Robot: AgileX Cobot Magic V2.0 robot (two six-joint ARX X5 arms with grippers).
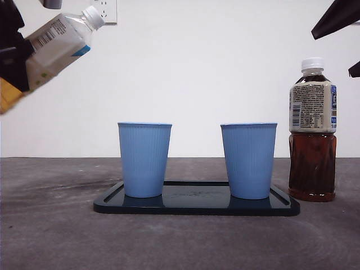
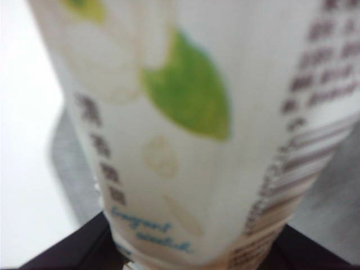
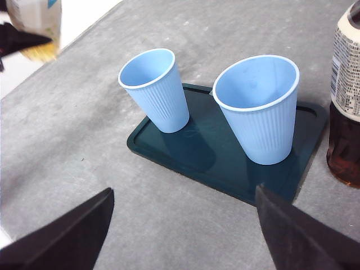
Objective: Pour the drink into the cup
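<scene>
Nearest to us on the grey table [image 1: 50,225] lies a dark tray [image 1: 197,206], and on it two ribbed blue cups stand upright and apart, the left cup [image 1: 144,160] and the right cup [image 1: 248,161], both empty as we see them from the right wrist. Just beside the tray's right end stands a capped bottle of brown tea [image 1: 313,138]; its pale label carries small print and a barcode we cannot read. High at the left, the left gripper [image 1: 12,56] clamps a white bottle [image 1: 59,44], which is tilted with its white cap still on and aimed up and right, well above the left cup. Up close its label shows a green leaf, blurred Chinese characters, a barcode and blue script we cannot make out. Our right gripper [image 3: 183,225] hangs above the table with its jaws spread and holding nothing.
</scene>
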